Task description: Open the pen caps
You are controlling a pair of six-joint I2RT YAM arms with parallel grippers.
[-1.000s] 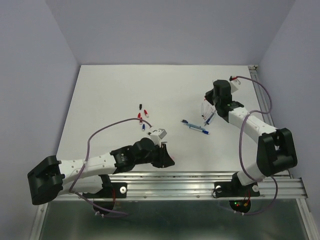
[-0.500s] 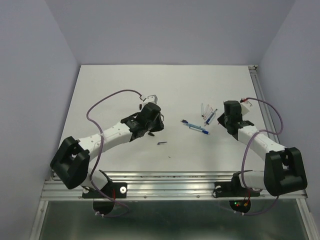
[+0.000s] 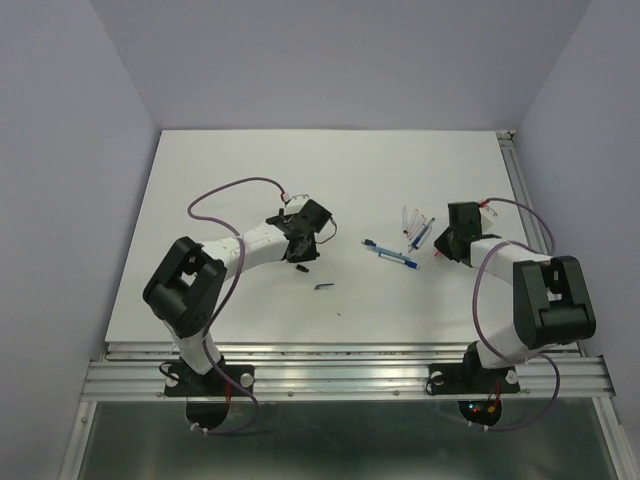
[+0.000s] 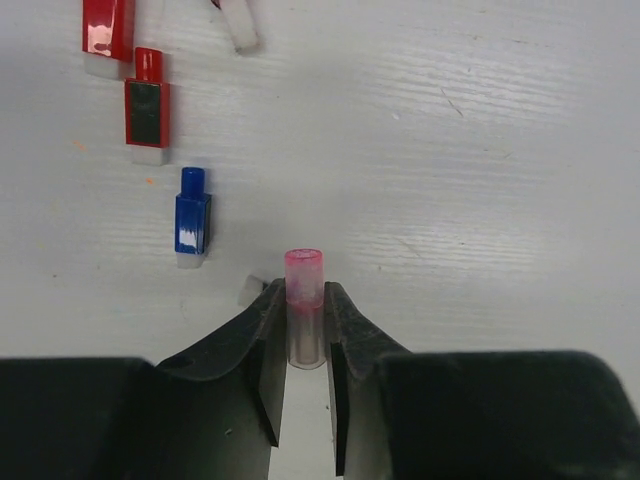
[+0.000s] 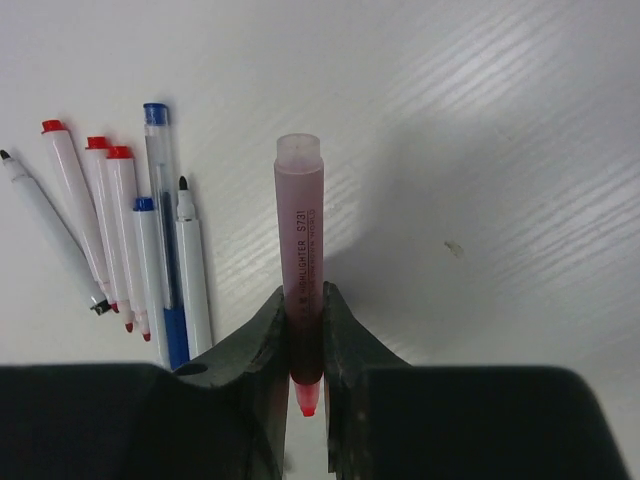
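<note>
In the left wrist view my left gripper [image 4: 304, 300] is shut on a translucent pink cap [image 4: 303, 300], just above the table. A blue cap [image 4: 191, 215] and two red caps [image 4: 147, 105] lie ahead to its left. In the right wrist view my right gripper [image 5: 303, 300] is shut on a red highlighter barrel [image 5: 300, 220], whose bare red tip shows between the fingers. Several thin white pens [image 5: 120, 240] lie to its left. From above, the left gripper [image 3: 303, 248] is left of centre and the right gripper [image 3: 448, 243] is right of the pens [image 3: 412, 222].
A blue pen [image 3: 390, 253] lies beside another pen at the middle of the white table [image 3: 230, 170]. A small black piece [image 3: 325, 286] lies near the front of the table. A metal rail [image 3: 340, 365] runs along the near edge, and purple walls close in the sides.
The left gripper swung from the front of the table up to the caps. The right gripper drew back from behind the pens to their right side. The black piece stayed where it was.
</note>
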